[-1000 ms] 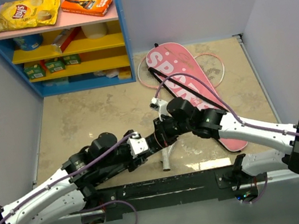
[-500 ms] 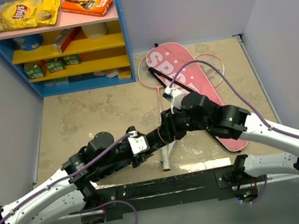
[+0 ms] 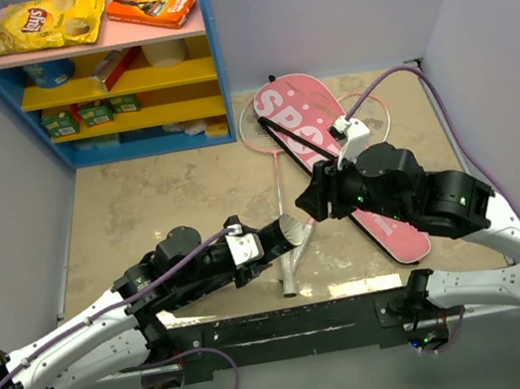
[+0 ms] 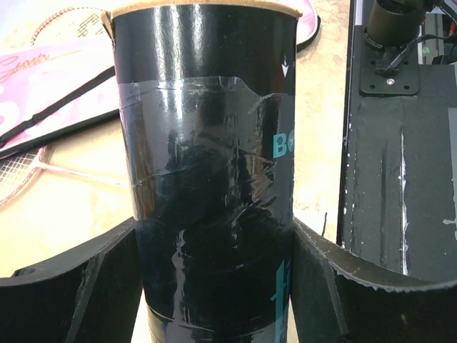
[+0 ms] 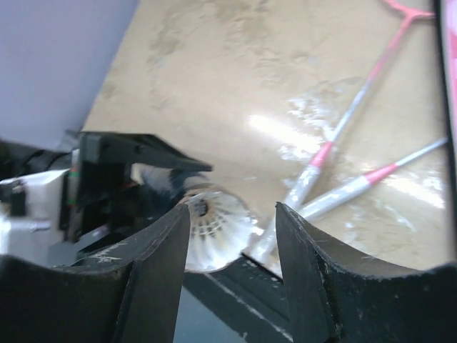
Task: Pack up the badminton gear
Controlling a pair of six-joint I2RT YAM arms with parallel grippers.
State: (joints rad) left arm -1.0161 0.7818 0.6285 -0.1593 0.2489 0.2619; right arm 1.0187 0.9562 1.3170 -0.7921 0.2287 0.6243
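Observation:
My left gripper (image 3: 270, 242) (image 4: 214, 286) is shut on a long black tube (image 3: 285, 234) (image 4: 207, 164), held well above the table with its mouth turned to the right. A white feather shuttlecock (image 5: 214, 230) sits in the tube's mouth. Just right of that mouth, my right gripper (image 3: 310, 204) (image 5: 232, 214) stands open with nothing between its fingers. Two thin pink-and-white rackets (image 3: 277, 186) (image 5: 335, 128) lie crossed on the table, their heads partly under the pink bag (image 3: 320, 133) (image 4: 50, 78) lettered "SPORT".
A blue shelf unit (image 3: 107, 100) with snack packets and boxes stands at the back left. The black base plate (image 3: 293, 325) (image 4: 400, 179) runs along the near edge. Grey walls close in both sides.
My right gripper has opened and drawn back up and to the right, away from the tube's mouth, leaving a shuttlecock in it. The left arm has hardly moved.

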